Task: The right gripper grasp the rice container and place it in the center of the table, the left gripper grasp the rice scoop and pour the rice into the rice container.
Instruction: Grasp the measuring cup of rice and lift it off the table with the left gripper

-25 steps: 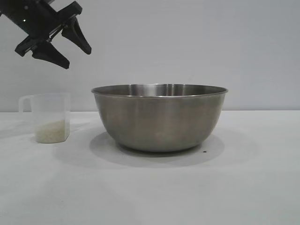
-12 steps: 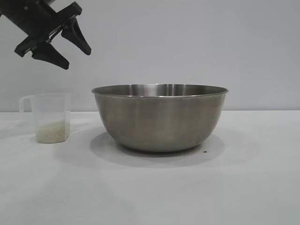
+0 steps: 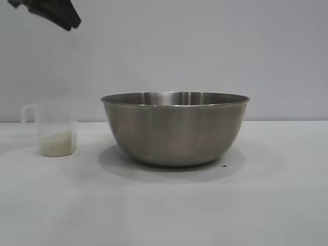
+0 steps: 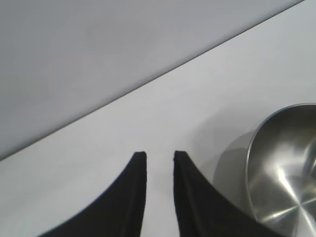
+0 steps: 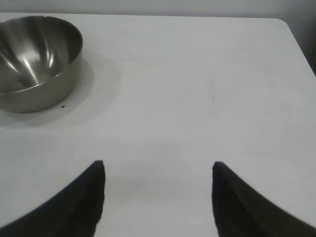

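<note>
Bowl (image 3: 175, 128) set mid-bench; cup (image 3: 53, 129) of rice (image 3: 57, 143) still unpoured, far below left gripper (image 4: 159, 157), jaws narrowly parted, empty.

In the outside view, the black pointed left claw (image 3: 54, 13) is mostly cut off by the top edge; only a dark tip shows. In the left wrist view, the big shiny steel bowl (image 4: 286, 168) is cut by the picture's edge. In the right wrist view, the same bowl is cut at the edge, and the right claw (image 5: 158, 170) shows only its two finger ends.
</note>
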